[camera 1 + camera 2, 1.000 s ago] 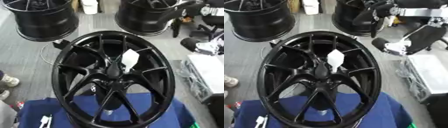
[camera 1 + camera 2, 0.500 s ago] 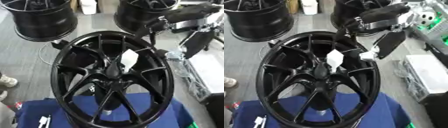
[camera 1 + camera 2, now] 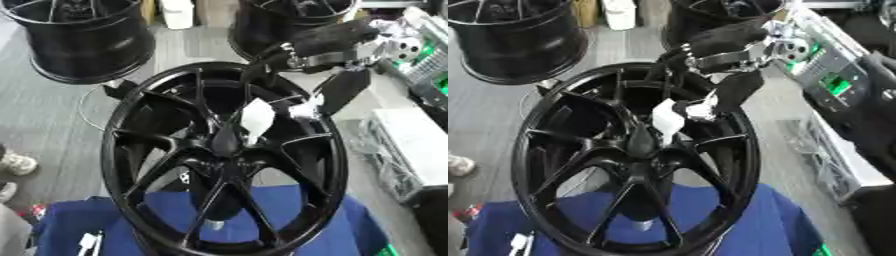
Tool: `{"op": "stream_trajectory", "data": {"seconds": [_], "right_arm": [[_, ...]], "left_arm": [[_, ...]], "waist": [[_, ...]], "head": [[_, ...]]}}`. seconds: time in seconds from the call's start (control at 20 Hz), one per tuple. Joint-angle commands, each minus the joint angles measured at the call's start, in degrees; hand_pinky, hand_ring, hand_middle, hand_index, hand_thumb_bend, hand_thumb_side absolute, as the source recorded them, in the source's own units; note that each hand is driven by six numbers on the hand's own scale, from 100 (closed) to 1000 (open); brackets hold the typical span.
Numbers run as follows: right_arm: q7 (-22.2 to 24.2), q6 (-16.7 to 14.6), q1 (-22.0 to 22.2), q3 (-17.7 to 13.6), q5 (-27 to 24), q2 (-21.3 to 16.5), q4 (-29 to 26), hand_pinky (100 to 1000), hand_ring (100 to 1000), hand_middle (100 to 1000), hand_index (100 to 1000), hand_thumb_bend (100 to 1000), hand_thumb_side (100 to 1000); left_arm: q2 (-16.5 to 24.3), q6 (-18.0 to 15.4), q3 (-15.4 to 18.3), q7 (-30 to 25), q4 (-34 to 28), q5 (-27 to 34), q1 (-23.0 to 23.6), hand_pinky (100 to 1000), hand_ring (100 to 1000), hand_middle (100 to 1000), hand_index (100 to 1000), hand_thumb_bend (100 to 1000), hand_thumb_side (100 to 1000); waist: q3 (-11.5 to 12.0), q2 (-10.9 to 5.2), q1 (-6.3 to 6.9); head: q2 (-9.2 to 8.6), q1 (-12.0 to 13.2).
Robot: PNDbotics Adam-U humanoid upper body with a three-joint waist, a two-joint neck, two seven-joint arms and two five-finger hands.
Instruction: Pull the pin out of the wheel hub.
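My right hand (image 3: 337, 90) hangs over the black wheel hub's (image 3: 223, 155) upper right, fingers relaxed and apart — the white pin (image 3: 257, 118) at centre not yet grasped.

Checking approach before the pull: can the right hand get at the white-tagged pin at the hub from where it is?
Probably yes: the right hand hangs just up-right of the pin, and only open spokes of the wheel lie between them.

The light is bright and even, with no dark shadows on the grey floor (image 3: 61, 120). Everything looks soft and a bit fuzzy. The right hand (image 3: 337, 90) is the blurriest part. The black wheel (image 3: 219, 150) shines a little on its spokes. The white tag (image 3: 256, 119) glows bright.
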Motion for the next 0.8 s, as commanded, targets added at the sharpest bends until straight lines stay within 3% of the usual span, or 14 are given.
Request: {"op": "stream_trajectory", "data": {"seconds": [0.05,0.8], "right_arm": [[5.8,-6.6,-1.1,-0.3,0.9,-0.2,0.7,781,750,934,976,100,782],[5.8,-7.7,-0.4,0.3,3.0,0.4,3.4,788,764,919,970,100,828]], "left_arm": [[1.0,-0.1,-0.1,-0.2,-0.7,-0.1,-0.3,700,547,518,656,505,637],[1.0,-0.2,-0.1,-0.2,-0.7,0.0,-0.5,700,547,518,656,505,637]], "waist": [[0.1,-0.90,0.26],[0.4,-0.79,0.37]], "head": [[-0.56,-0.2],[-0.39,-0.2]]}}
